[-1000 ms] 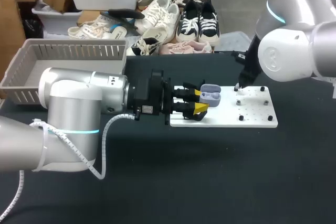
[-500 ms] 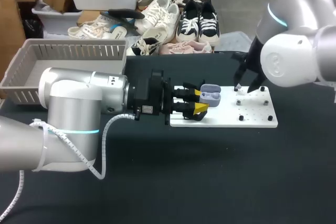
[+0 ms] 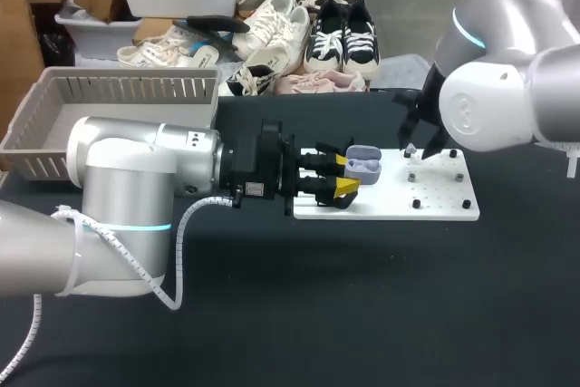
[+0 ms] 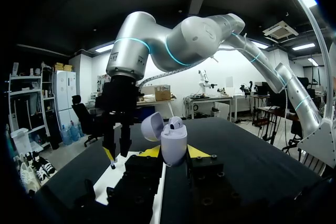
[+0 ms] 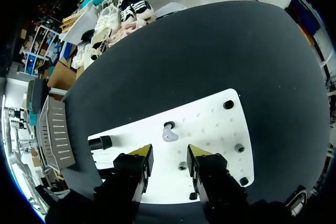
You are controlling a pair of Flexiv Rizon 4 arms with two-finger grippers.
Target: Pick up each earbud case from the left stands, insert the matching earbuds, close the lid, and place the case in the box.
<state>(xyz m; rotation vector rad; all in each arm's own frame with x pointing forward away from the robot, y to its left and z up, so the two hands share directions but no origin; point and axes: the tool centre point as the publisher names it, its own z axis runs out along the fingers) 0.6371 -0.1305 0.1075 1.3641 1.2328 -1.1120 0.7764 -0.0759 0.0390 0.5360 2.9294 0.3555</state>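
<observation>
The pale lavender earbud case (image 3: 363,167) is held in the air with its lid open above the left end of the white board (image 3: 439,203). My left gripper (image 3: 344,175) is shut on it from two sides. In the left wrist view the case (image 4: 174,144) stands between the yellow tips of the left gripper (image 4: 173,153), lid (image 4: 151,127) tipped back, one white earbud (image 4: 176,124) seated inside. My right gripper (image 3: 421,146) hangs open over the board's far side. A loose white earbud (image 5: 169,136) lies on the board (image 5: 212,124) just ahead of the open right gripper (image 5: 168,152).
The grey slatted box (image 3: 118,104) stands at the table's back left. Small black pegs (image 3: 416,204) dot the board, and one black peg (image 5: 169,125) sits right beside the loose earbud. My right gripper (image 4: 116,153) hovers to the side of the held case.
My right gripper has gone from shut to open and shifted slightly back and left above the board. The left arm and the case have stayed still.
</observation>
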